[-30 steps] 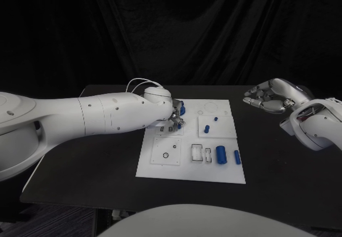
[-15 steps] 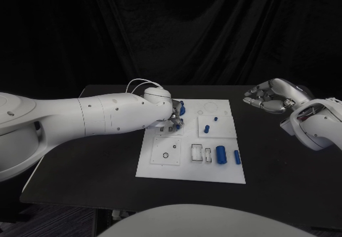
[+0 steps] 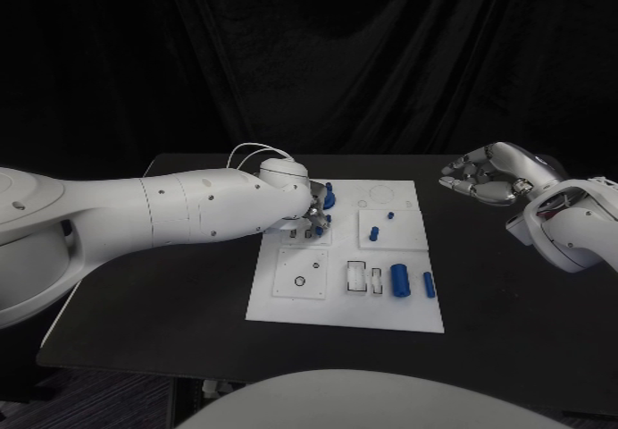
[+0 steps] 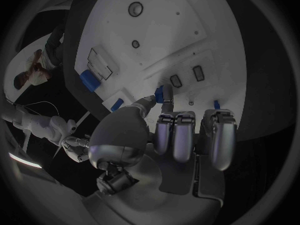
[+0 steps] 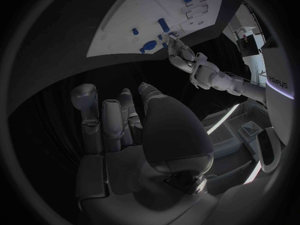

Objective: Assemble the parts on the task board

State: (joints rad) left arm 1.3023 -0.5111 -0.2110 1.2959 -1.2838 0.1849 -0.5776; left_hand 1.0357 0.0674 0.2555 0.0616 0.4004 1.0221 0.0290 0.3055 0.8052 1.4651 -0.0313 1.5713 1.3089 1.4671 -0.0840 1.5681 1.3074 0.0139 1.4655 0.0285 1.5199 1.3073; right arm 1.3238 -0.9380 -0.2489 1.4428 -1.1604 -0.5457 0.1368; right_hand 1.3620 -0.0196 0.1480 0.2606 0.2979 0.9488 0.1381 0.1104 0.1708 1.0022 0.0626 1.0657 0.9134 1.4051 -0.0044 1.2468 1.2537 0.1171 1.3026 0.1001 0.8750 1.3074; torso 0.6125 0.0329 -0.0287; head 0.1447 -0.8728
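Note:
The white task board (image 3: 290, 299) lies in the middle of the black table. My left hand (image 3: 311, 211) hovers over its far left section and pinches a small blue part (image 3: 329, 196) between thumb and a finger; the left wrist view shows that blue part (image 4: 164, 94) just below and left of two small rectangular slots (image 4: 187, 76). Loose on the board lie a tiny blue peg (image 3: 390, 215), a short blue pin (image 3: 373, 234), a thick blue cylinder (image 3: 401, 280) and a slim blue piece (image 3: 428, 285). My right hand (image 3: 490, 176) hangs off the board's right side, fingers curled in, holding nothing.
Round holes (image 4: 135, 8) and rectangular recesses (image 3: 364, 276) mark the board's sections. Bare black table (image 3: 515, 295) stretches to the right of the board and bare table (image 3: 168, 295) to its left. My left arm (image 3: 154, 214) crosses the table's left side.

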